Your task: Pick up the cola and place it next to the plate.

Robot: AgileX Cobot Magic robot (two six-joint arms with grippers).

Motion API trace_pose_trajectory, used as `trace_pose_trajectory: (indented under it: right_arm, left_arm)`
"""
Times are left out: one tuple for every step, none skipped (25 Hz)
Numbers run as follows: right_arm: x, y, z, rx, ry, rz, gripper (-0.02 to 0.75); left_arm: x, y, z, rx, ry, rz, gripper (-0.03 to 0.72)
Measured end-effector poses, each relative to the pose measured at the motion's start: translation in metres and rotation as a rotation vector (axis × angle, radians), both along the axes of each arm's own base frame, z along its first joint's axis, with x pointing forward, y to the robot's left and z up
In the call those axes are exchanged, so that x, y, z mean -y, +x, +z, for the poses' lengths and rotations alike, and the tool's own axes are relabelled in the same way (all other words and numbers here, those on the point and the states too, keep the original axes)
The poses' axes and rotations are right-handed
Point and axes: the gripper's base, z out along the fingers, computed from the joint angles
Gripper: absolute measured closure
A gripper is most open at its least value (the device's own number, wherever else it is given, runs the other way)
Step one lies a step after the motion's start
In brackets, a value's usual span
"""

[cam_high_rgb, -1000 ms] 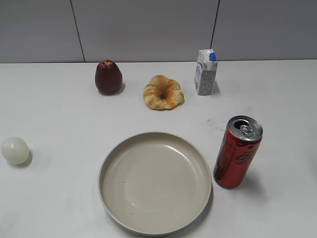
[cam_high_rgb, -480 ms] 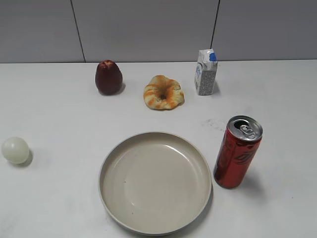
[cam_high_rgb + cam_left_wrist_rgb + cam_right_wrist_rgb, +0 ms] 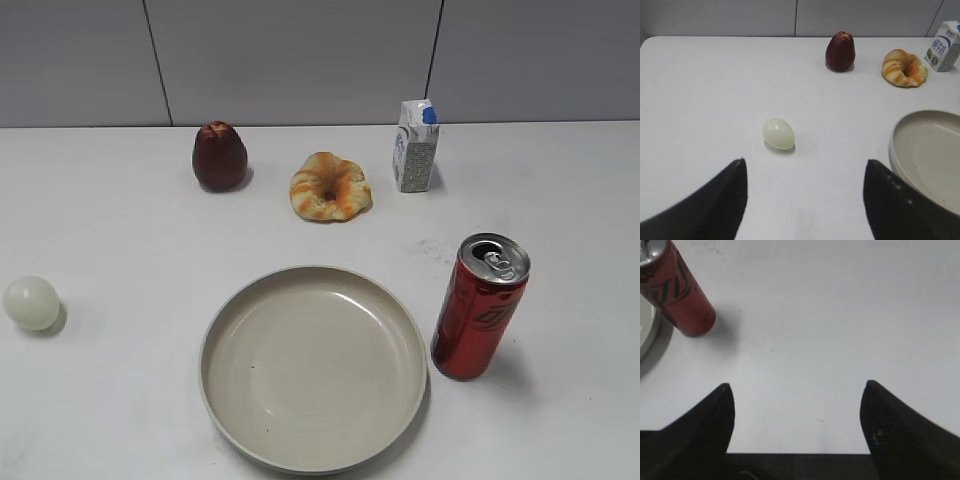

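We see the cola point(image 3: 480, 307) upright just right of the plate point(image 3: 312, 367), seemingly placed, so both the left claw point(image 3: 805, 200) and right claw point(image 3: 797, 422) hang spread and empty.

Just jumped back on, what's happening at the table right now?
Nothing is being handled. The tall slim red cola can stands upright right beside the large round beige plate, on its right. Both grippers, left and right, are open and empty, clear of the can. The right one looks nearer the can.
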Motion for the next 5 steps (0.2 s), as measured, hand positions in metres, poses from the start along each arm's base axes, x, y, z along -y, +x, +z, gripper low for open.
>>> trace_pose_trajectory:
  right_arm:
    - [0.0, -0.006, 0.002, 0.042, 0.002, 0.0, 0.148]
    - [0.001, -0.013, 0.003, 0.083, 0.004, 0.0, 0.148]
    - [0.001, -0.018, 0.004, 0.116, 0.006, 0.0, 0.148]
    - [0.001, -0.024, 0.005, 0.154, 0.008, 0.0, 0.148]
    - [0.001, -0.029, 0.005, 0.189, 0.009, 0.0, 0.148]
  left_arm:
    - [0.0, 0.0, 0.0, 0.0, 0.0, 0.0, 0.136]
    - [0.0, 0.0, 0.0, 0.0, 0.0, 0.0, 0.136]
    - [0.0, 0.0, 0.0, 0.0, 0.0, 0.0, 0.136]
    - [0.0, 0.0, 0.0, 0.0, 0.0, 0.0, 0.136]
    - [0.0, 0.0, 0.0, 0.0, 0.0, 0.0, 0.136]
